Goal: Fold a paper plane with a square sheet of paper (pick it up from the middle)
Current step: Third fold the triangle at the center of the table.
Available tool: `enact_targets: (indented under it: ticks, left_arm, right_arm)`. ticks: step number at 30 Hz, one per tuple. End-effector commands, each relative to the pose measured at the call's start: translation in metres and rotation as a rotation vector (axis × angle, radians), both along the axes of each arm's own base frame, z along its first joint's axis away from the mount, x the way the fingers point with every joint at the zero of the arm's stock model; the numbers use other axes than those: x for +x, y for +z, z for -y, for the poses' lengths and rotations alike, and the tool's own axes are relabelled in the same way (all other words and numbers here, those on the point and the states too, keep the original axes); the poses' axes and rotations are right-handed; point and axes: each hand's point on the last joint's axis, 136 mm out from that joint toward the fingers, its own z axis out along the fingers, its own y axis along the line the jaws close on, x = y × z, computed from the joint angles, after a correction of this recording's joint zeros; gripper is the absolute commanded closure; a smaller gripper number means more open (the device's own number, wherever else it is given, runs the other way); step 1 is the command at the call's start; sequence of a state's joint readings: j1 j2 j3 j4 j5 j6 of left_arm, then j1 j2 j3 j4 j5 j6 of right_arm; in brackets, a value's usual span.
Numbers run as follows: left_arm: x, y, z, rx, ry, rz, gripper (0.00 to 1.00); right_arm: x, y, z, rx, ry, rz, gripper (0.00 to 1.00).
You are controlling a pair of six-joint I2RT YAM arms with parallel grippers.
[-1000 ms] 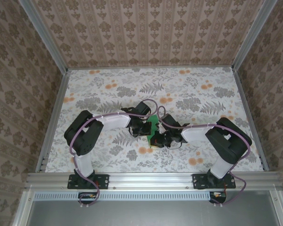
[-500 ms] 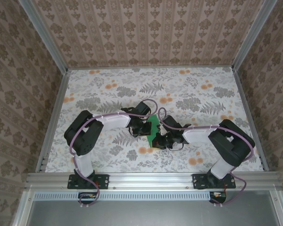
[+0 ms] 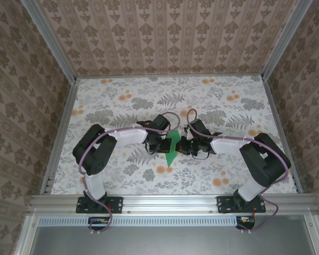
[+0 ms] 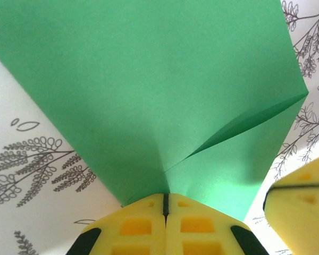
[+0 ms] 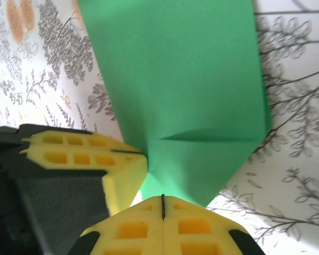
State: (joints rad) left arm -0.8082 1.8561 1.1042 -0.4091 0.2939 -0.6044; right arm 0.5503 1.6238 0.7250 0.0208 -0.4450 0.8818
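Over the middle of the floral cloth (image 3: 122,101), we are holding the square sheet of paper (image 3: 171,151). Our left gripper (image 4: 165,198) and right gripper (image 5: 162,200) are both clenching its creased green edge.

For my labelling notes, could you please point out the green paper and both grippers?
green paper (image 4: 149,90): left wrist view, its flat middle.
left gripper (image 4: 165,202): left wrist view, seam between closed fingertips.
right gripper (image 5: 162,202): right wrist view, seam between closed fingertips.
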Motion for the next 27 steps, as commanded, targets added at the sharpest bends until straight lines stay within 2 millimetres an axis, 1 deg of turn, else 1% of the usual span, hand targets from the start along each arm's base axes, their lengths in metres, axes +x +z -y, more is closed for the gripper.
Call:
enact_targets:
  ticks: [1, 5, 10, 13, 17, 19, 21, 24, 27]
  left_arm:
    - [0.003, -0.031, -0.039, 0.166, -0.059, 0.001, 1.00]
    - [0.007, -0.022, -0.033, 0.121, -0.098, 0.016, 1.00]
    - [0.006, -0.008, -0.022, 0.044, -0.081, 0.013, 1.00]
    - [0.007, 0.009, -0.016, -0.007, -0.030, 0.017, 1.00]
    - [0.009, 0.036, -0.010, -0.101, 0.077, 0.032, 0.95]
    - [0.006, 0.044, -0.009, -0.151, 0.123, 0.030, 0.93]
    - [0.000, 0.047, -0.007, -0.193, 0.159, 0.020, 0.93]
    - [-0.013, 0.045, -0.005, -0.227, 0.179, 0.000, 0.95]
    - [-0.026, 0.043, 0.003, -0.273, 0.172, -0.035, 0.97]
  right_arm:
    - [0.013, 0.002, -0.007, 0.014, -0.008, 0.010, 0.98]
    - [0.019, -0.004, -0.013, 0.020, 0.000, -0.005, 0.97]
    - [0.018, -0.015, -0.012, 0.013, -0.012, -0.031, 0.98]
    - [0.016, -0.018, -0.010, 0.007, -0.017, -0.041, 0.98]
    - [0.016, -0.020, -0.009, -0.001, -0.021, -0.047, 0.98]
    - [0.016, -0.020, -0.009, 0.001, -0.022, -0.047, 0.98]
    - [0.016, -0.021, -0.009, 0.000, -0.025, -0.051, 0.98]
    - [0.016, -0.021, -0.010, 0.003, -0.024, -0.055, 0.98]
    - [0.016, -0.021, -0.011, 0.006, -0.021, -0.054, 0.98]
